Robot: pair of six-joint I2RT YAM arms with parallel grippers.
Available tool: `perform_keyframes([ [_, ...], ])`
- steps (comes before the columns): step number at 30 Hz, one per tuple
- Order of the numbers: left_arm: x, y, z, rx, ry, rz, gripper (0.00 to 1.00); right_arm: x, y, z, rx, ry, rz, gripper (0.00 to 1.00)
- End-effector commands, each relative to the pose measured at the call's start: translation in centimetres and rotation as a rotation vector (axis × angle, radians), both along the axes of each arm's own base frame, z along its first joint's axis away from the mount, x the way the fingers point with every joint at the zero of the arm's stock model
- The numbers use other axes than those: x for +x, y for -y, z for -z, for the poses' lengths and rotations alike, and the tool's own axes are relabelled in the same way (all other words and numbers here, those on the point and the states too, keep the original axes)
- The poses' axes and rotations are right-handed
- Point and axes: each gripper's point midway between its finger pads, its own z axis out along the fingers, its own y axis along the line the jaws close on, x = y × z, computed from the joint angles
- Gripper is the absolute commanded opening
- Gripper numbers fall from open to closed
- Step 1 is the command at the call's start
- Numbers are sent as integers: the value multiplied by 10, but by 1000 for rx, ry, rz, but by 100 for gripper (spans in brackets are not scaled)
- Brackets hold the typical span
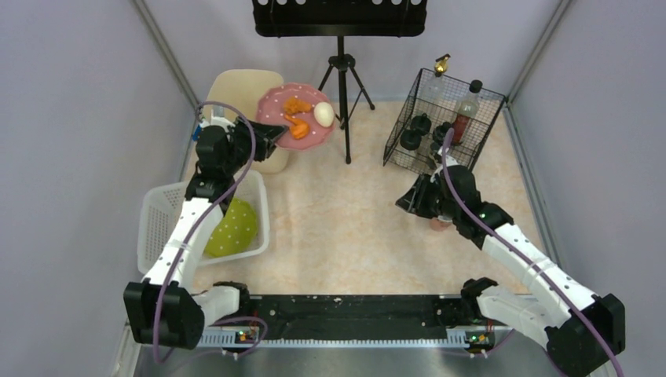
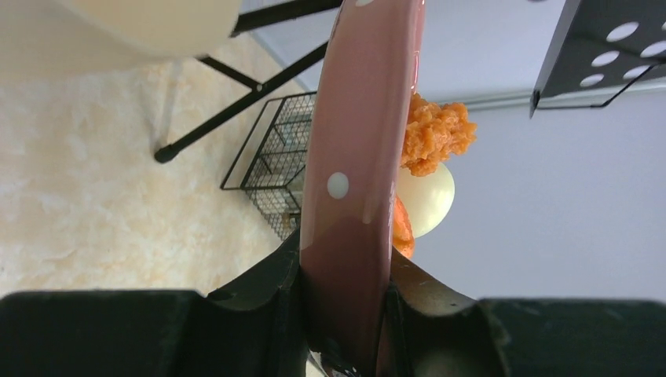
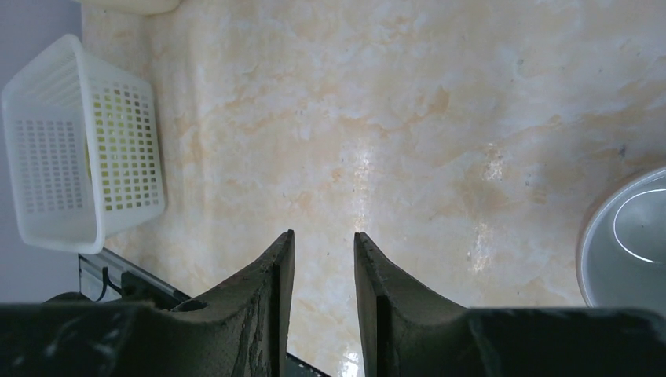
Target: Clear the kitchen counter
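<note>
My left gripper (image 1: 269, 135) is shut on the rim of a pink white-dotted plate (image 1: 302, 118), held raised over the back left of the kitchen counter (image 1: 345, 228). The plate carries orange fried pieces (image 1: 296, 118) and a white egg (image 1: 323, 114). In the left wrist view the plate (image 2: 361, 141) stands edge-on between my fingers, with the fried pieces (image 2: 436, 133) and egg (image 2: 430, 200) on its right face. My right gripper (image 1: 407, 201) hangs open and empty over the counter (image 3: 408, 102). A pink-rimmed bowl (image 3: 628, 243) sits just right of it.
A white slotted basket (image 1: 157, 216) at the left holds a green dotted dish (image 1: 233, 226). A black wire rack (image 1: 488, 110) with bottles stands at the back right. A black tripod stand (image 1: 342, 86) rises at the back centre. A cream vessel (image 1: 236, 85) is behind the plate.
</note>
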Motion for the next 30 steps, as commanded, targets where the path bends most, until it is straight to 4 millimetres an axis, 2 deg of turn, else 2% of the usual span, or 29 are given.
perform_keyframes([
  [1, 7, -18, -111, -93, 313, -8, 0, 2, -2, -6, 22, 38, -19, 33],
  [6, 27, -50, -132, -72, 342, -87, 0, 2, -2, -1, 16, 36, -27, 33],
  [13, 50, -81, -146, 6, 337, -179, 0, 1, -4, 7, 16, 27, -38, 33],
  [21, 67, -128, -144, 85, 313, -282, 0, 0, -3, 11, 6, 27, -47, 33],
  [30, 78, -176, -128, 191, 275, -382, 0, 0, -6, 12, 14, 29, -59, 33],
])
